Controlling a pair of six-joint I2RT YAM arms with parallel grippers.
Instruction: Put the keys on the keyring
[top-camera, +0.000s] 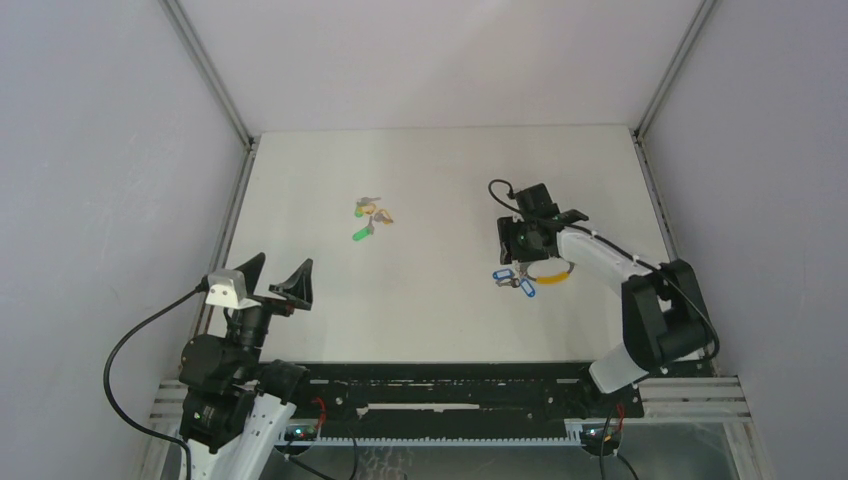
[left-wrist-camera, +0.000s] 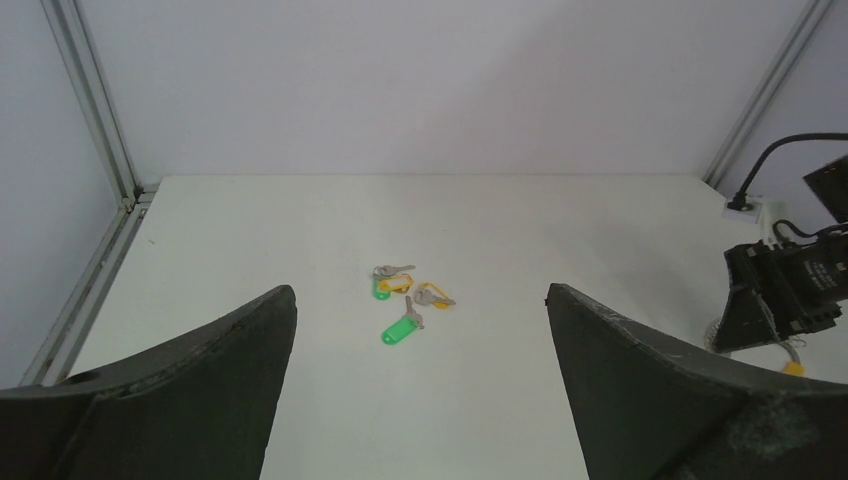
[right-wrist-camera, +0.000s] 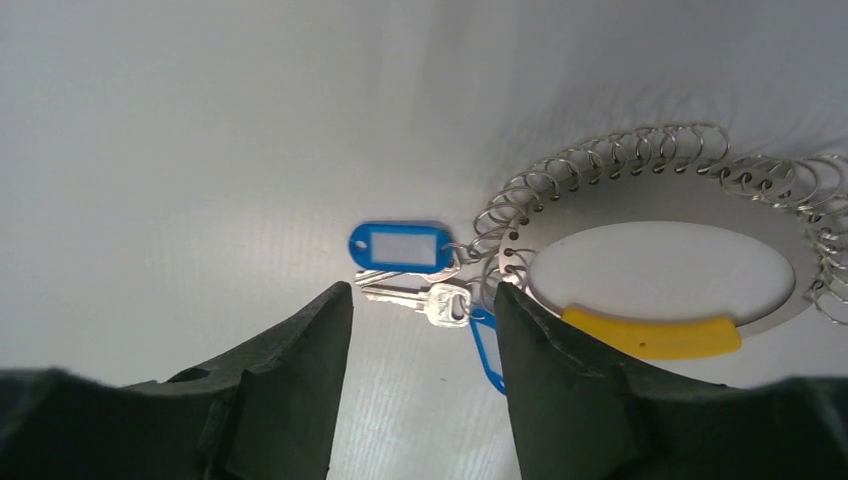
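Here, the keyring (right-wrist-camera: 610, 155), a flat silvery ring edged with a coil of wire loops and carrying a yellow strip (right-wrist-camera: 650, 335) on its near side, lies flat on the white tabletop (top-camera: 440, 170) toward the right edge, about midway between the near and far edges. At the ring's left end, touching the coil, lie a blue-tagged key (right-wrist-camera: 400, 246) with a white label window, a bare silver key (right-wrist-camera: 445, 303) just beside it, and a second blue tag (right-wrist-camera: 487, 350) partly hidden by a finger; whether these are threaded onto the coil or only rest against it cannot be told. The right claw (right-wrist-camera: 422, 298) hangs directly over this group, its two dark fingers parted, the silver key showing in the gap between them on the tabletop below; the fingers pinch nothing. The remaining keys (left-wrist-camera: 405, 298), a loose cluster with green and yellow-orange heads, lie well apart from the ring, left of the tabletop's centre and toward the far edge, with one green-headed key (left-wrist-camera: 398, 329) lying nearest the arms. The left claw (top-camera: 285, 265) is raised near the near-left corner, fingers spread fully wide and pointed toward that cluster, holding nothing and touching nothing.
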